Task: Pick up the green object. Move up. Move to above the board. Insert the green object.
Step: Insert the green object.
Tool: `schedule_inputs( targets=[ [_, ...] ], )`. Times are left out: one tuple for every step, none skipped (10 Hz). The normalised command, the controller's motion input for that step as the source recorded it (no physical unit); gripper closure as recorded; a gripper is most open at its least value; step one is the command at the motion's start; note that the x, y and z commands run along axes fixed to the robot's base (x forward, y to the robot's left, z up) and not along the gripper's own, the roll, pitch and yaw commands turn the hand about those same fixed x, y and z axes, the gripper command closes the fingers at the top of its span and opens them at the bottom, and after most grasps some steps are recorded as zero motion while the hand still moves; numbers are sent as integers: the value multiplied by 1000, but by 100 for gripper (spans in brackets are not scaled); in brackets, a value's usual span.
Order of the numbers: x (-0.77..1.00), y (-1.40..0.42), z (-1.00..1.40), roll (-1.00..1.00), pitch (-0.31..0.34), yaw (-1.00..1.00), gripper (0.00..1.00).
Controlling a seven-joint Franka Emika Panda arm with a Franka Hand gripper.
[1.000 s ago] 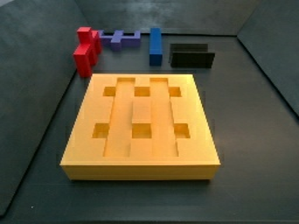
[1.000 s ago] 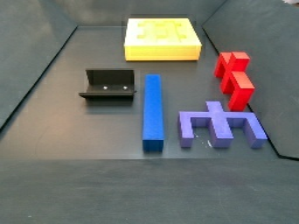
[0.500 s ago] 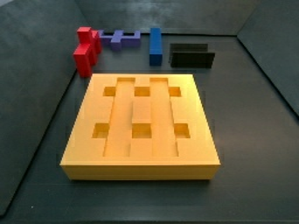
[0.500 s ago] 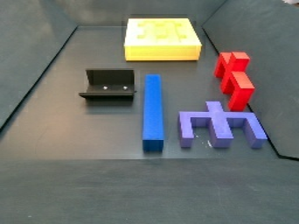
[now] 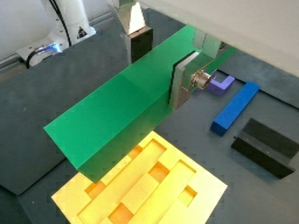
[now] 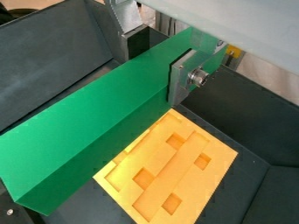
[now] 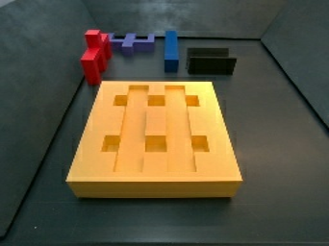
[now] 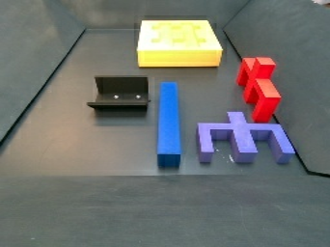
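The green object (image 5: 122, 109) is a long, plain, matte bar, held in the air above the board (image 5: 146, 188) in both wrist views (image 6: 105, 131) — the gripper (image 5: 160, 66) has its silver fingers (image 5: 184, 80) pinching it across its width near one end. Below lies a dark grey worktop (image 7: 276, 144) with dark walls around it. The yellow-orange board (image 7: 157, 136) rests there, its square recesses open. The bar's long axis runs level, slanting across the board's grooves. Neither side view shows the bar or the gripper — only the board, a blue bar (image 8: 168, 121), red block (image 8: 261, 89), purple piece and the fixture (image 8: 119, 95)
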Motion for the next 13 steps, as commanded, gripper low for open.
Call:
schedule_inputs(
  targets=[
    [-51,-6,-377,-187,-133,0,100],
    [-189,-37,-480,-203,-214,23,100],
    [-240,-63,-443,-201,-234,69,100],
    [-251,-74,-463,-199,-210,114,100],
    [-251,-80,-460,-199,-210,114,100],
    [-249,-80,-460,-200,-210,111,100],
    [-251,-80,-466,-200,-209,106,100],
    [-237,-69,-506,-183,-203,89,100],
    [-111,-183,-731,-64,-181,51,100],
    [6,-246,-831,0,-137,57,100],
    [86,-226,-840,0,-60,37,100],
    [57,-200,-826,11,-11,0,100],
    [71,-131,-769,26,11,0,100]
  ],
)
